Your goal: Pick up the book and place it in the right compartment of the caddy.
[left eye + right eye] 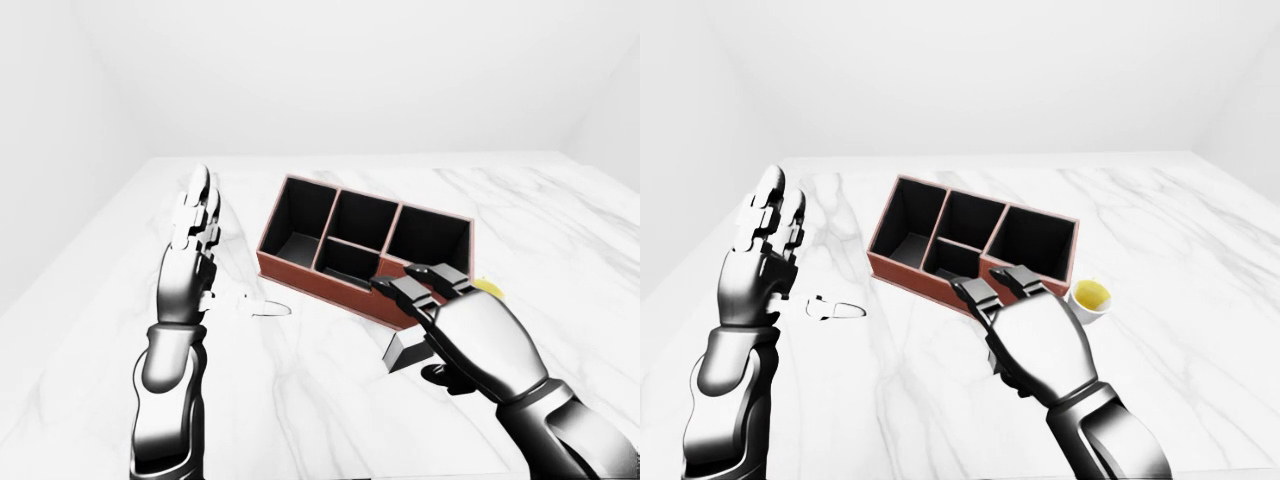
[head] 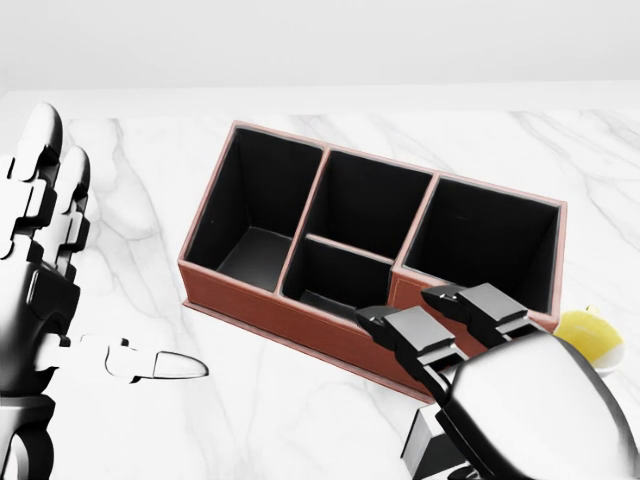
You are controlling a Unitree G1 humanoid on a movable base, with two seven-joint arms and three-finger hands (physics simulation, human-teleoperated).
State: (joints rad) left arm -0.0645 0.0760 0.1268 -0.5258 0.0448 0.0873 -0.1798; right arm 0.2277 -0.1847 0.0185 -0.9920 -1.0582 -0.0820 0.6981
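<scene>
The book (image 1: 403,349) is a small grey block lying on the marble table just below the caddy in the left-eye view. The red-brown caddy (image 2: 300,322) has black insides; its right compartment (image 2: 490,240) holds nothing. My right hand (image 2: 410,320) hangs over the book and hides most of it. Its fingers (image 2: 428,340) stretch out flat toward the caddy's near wall, and the hand is open. My left hand (image 1: 225,255) stands upright and open at the left, thumb pointing right, well apart from the caddy.
A small white cup (image 1: 1089,297) with yellow contents stands just right of the caddy, close to my right hand. The marble table (image 1: 330,420) spreads wide on all sides, with plain white walls behind.
</scene>
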